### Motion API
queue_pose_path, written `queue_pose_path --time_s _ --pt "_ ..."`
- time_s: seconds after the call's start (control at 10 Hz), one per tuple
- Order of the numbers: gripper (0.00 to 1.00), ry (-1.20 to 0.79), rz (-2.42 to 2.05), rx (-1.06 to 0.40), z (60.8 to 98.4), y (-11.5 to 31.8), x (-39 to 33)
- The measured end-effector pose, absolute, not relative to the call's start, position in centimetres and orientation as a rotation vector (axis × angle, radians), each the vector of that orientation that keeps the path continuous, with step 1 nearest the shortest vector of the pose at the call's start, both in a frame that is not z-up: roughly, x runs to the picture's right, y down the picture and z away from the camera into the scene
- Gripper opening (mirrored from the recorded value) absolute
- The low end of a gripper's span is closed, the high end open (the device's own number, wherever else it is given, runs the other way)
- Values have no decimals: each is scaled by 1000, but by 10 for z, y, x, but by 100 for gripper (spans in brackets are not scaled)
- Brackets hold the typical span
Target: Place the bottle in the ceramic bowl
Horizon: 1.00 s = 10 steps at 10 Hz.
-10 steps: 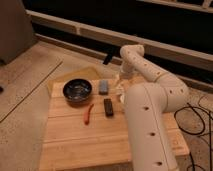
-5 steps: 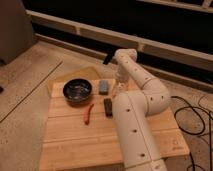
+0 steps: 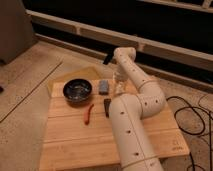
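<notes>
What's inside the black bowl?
Only pale flecks show inside the ceramic bowl; its near inner wall hides behind the rim. The bottle stands outside it, beside the arm. The gripper is up by the table's far edge.

The hand (image 3: 107, 59) hangs to the right of the ceramic bowl (image 3: 76, 93).

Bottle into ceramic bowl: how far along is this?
Only the reach looks done: the bottle stands on the table beside the arm, not in the ceramic bowl. In hand: the gripper hovers near the table's far edge, closing on the bottle. Carry and release remain.
</notes>
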<state>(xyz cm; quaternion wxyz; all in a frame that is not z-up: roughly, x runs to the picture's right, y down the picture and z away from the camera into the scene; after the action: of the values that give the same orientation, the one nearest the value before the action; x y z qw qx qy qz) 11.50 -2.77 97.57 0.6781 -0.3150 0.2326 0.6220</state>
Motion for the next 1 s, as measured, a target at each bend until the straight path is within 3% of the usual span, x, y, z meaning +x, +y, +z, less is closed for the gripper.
queue_pose_path --time_s 0.5,0.8,1.0 --pt "0 456 1384 -522 916 -122 113" --pt "0 344 1216 -454 874 -176 34" --pt "0 267 1084 -425 848 -188 -40"
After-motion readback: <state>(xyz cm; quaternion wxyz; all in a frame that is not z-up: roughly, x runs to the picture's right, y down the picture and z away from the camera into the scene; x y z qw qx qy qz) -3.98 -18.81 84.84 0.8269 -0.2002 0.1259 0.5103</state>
